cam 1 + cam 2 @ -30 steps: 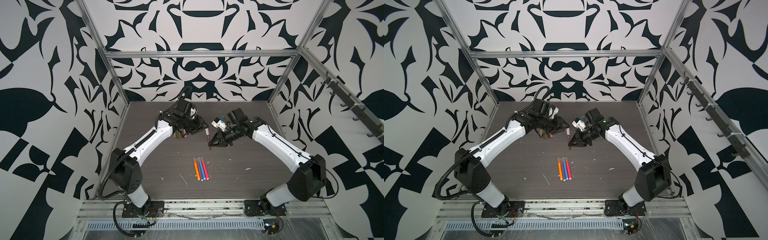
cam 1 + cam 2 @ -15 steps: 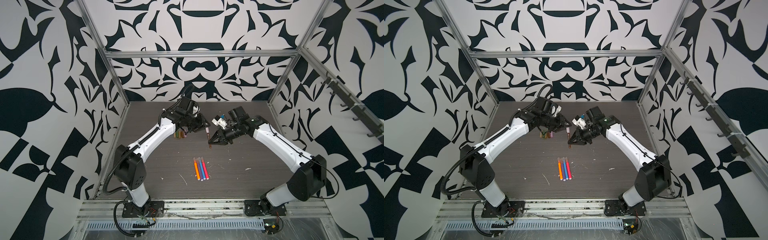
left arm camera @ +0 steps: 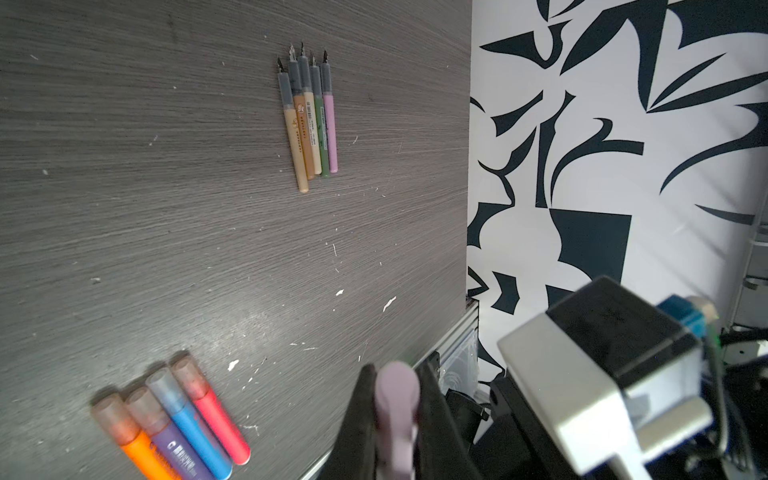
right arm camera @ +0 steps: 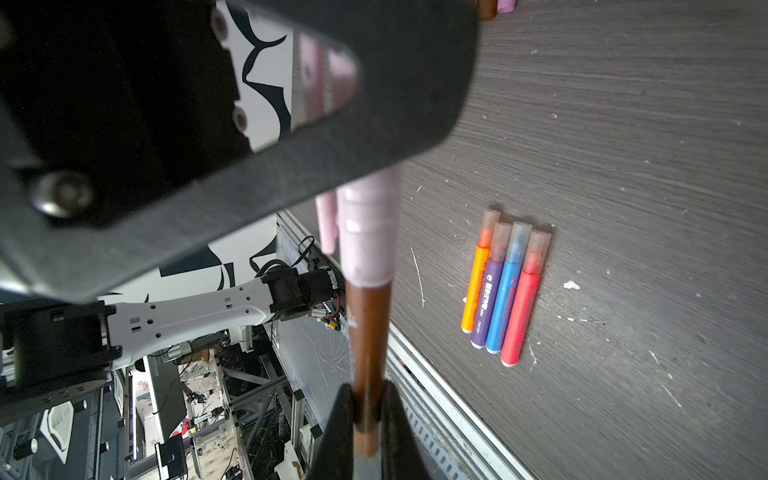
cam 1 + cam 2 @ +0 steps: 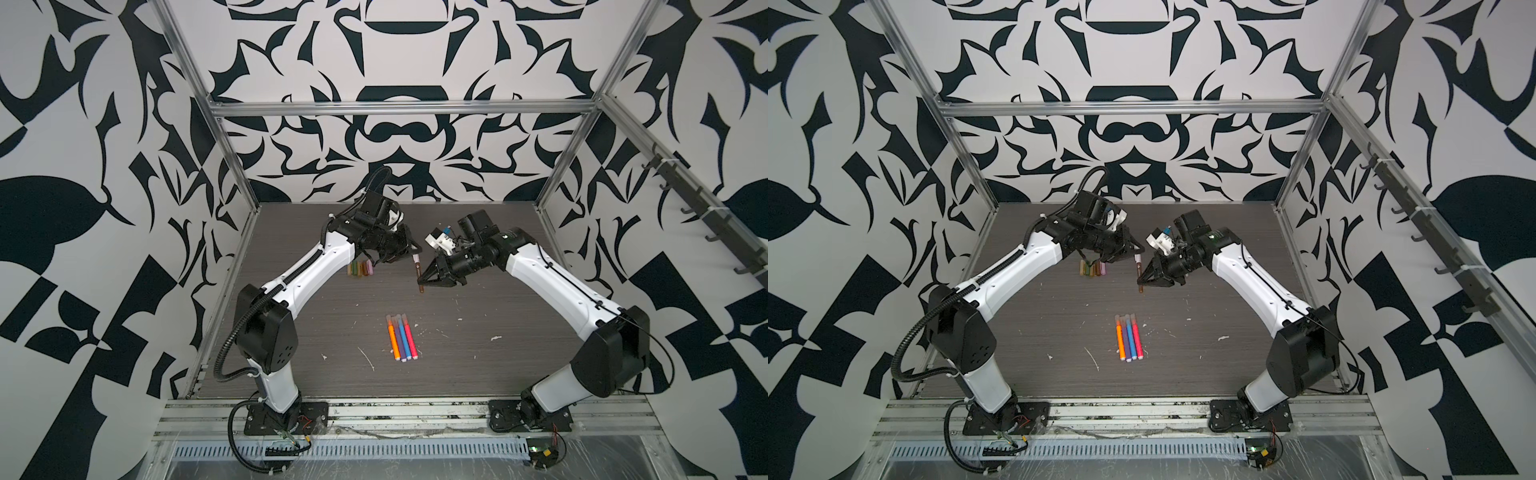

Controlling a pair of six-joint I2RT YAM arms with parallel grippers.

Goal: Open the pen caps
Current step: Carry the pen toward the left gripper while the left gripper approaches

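Pinched brown pen in right gripper, its pink cap in left gripper — jaws closed tight, gripped ends opposed along the pen's length.

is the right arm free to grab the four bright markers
Probably not: the right end effector is shut on the brown pen, its pink cap in the left end effector. The markers lie unobstructed.

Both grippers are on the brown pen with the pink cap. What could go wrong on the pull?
1. The right gripper pinches the brown pen near its tail, far from the pink cap. When the left gripper pulls, the pen may swivel or slide out.
2. The slim capped pens lie just beneath the left arm, so a low pull-back might scatter them.
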